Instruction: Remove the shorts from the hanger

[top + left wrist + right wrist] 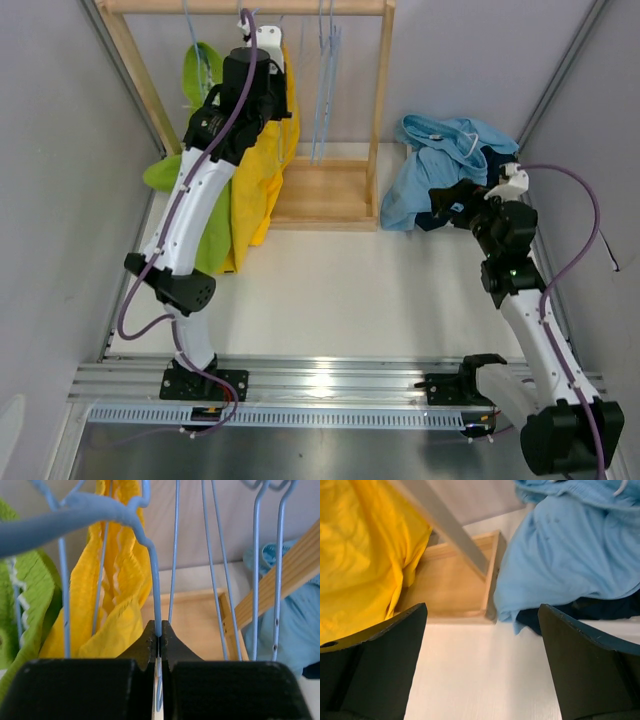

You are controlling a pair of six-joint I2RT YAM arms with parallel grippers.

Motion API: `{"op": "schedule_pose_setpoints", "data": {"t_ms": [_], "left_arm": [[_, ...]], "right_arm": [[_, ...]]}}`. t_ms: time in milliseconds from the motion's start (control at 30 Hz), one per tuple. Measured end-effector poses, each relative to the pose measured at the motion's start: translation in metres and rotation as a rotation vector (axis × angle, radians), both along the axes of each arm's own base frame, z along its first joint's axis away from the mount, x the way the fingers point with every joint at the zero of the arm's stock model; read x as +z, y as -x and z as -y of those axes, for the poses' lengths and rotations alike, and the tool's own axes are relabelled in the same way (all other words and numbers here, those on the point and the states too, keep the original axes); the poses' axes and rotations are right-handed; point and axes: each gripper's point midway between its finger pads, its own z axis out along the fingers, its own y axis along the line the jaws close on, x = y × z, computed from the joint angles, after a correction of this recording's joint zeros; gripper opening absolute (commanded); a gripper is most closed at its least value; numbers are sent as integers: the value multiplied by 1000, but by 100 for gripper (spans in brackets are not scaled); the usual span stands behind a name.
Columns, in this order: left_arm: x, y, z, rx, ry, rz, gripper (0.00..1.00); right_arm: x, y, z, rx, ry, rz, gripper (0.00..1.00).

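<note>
The yellow shorts (262, 165) hang from a light blue wire hanger (150, 565) on the wooden rack (380, 110). My left gripper (158, 634) is shut on that hanger's wire just below its bend, high at the rack's rail (258, 38). Lime green shorts (200, 75) hang to the left of the yellow pair (117, 600). Light blue shorts (440, 160) lie in a heap on the table right of the rack, over navy shorts (497, 160). My right gripper (437, 207) stands open just in front of that heap, nothing between its fingers (482, 630).
Several empty blue wire hangers (265, 555) hang from the rail right of the held one. The rack's wooden base tray (450, 585) sits between the yellow shorts and the blue heap (570, 555). Grey walls close in both sides.
</note>
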Motion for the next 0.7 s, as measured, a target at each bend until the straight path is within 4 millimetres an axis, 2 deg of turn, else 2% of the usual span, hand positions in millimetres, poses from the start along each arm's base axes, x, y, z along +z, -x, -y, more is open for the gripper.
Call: {"op": "schedule_pose_setpoints", "data": {"t_ms": [133,267,367,533,700], "left_arm": [[-2,-37,20,-2,38,65,0],[-11,-57,32,-9,56,86,0],[-2,-67,39,-12,89,136,0],[32,-74,47,-36,155,254,2],[30,-88,58,-61,174,281,5]], "right_arm": [[-12,28,-25,80,0,-4,99],[-37,41,-45,137,13,-71,99],[-51,49,-57,170,21,-99,100],[-69,56,-70,201,35,-136,99],[-78,61,-81,228,45,-155,99]]}}
